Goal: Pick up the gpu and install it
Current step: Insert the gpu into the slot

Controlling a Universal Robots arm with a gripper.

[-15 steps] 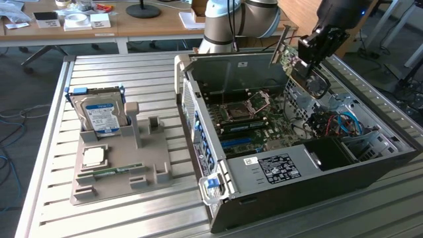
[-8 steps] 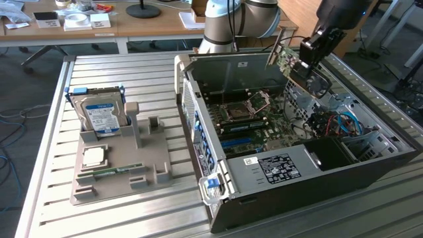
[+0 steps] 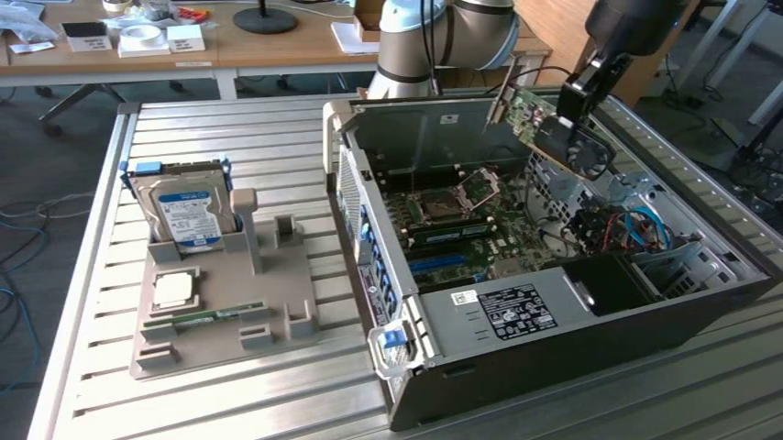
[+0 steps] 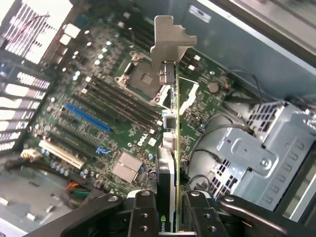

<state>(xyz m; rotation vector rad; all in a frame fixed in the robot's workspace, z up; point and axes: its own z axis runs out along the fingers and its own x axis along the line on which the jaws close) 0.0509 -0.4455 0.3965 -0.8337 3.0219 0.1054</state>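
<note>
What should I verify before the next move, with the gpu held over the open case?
1. Grip: gripper shut on the gpu, clamping both faces: ok.
2. Gpu clear of the motherboard: ok, held above it.
3. Blue slot free of obstructions: ok.
4. Gpu seated in a slot: not ok.
5. Gpu edge lined up with the slot: not ok.

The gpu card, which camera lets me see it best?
The exterior view. There the gpu shows its flat side, green board and black face, held by the gripper above the open computer case. The wrist view sees the gpu edge-on, a thin strip with its pale metal bracket, clamped between the gripper's fingers.
</note>
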